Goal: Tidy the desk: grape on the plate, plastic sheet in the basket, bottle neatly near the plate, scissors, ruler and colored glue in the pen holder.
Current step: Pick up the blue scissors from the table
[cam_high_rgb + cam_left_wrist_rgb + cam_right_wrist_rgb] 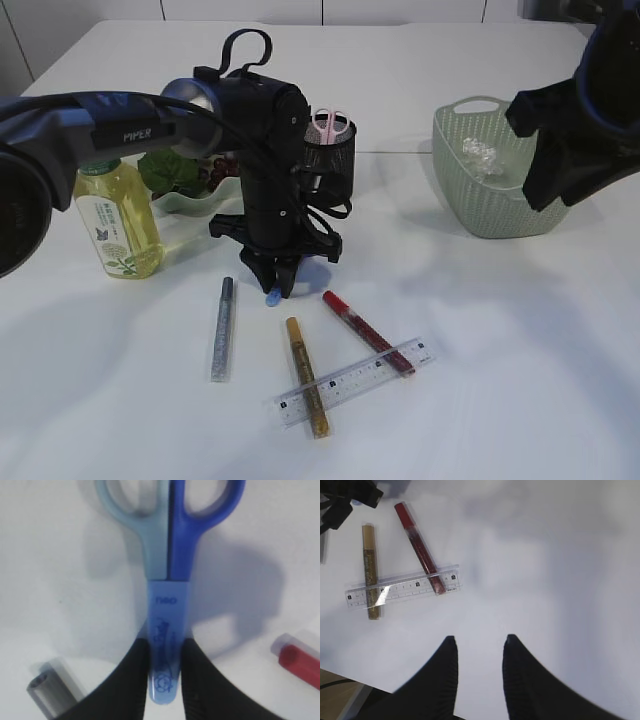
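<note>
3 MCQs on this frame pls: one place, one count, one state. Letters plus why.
1. Where does the ruler lie?
A. in the basket
B. across the gold and red glue
C. in the pen holder

2. How many glue tubes lie on the table?
A. two
B. three
C. five

3. What is the left gripper doing?
A. clamping the blue scissors
B. open over the bottle
C. holding the ruler

Key: B, it spans the gold glue and red glue; B, those plus the silver glue; A, its fingers pinch the blue scissors at the blade cover.
</note>
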Action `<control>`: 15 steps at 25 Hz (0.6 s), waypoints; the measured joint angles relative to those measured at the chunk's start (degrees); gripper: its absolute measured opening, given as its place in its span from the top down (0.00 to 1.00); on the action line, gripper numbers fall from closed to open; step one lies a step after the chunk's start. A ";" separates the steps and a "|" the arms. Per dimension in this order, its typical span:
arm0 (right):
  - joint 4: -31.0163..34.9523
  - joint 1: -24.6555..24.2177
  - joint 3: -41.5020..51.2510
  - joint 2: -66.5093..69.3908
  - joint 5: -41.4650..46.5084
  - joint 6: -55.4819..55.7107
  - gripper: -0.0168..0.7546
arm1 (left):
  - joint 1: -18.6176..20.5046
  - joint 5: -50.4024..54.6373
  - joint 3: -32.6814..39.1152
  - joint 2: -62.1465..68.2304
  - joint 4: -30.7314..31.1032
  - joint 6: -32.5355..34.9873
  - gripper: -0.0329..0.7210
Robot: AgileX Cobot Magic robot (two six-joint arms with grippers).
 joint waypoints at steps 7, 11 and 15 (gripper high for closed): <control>0.00 0.00 0.00 0.00 0.00 0.00 0.64 | 0.00 0.00 0.00 0.00 0.00 0.00 0.76; 0.00 0.00 0.00 0.00 0.00 0.00 0.64 | 0.00 0.00 0.10 -0.11 0.00 0.00 0.76; 0.00 0.00 0.00 0.00 0.00 0.00 0.64 | 0.00 0.00 0.31 -0.33 -0.10 0.00 0.76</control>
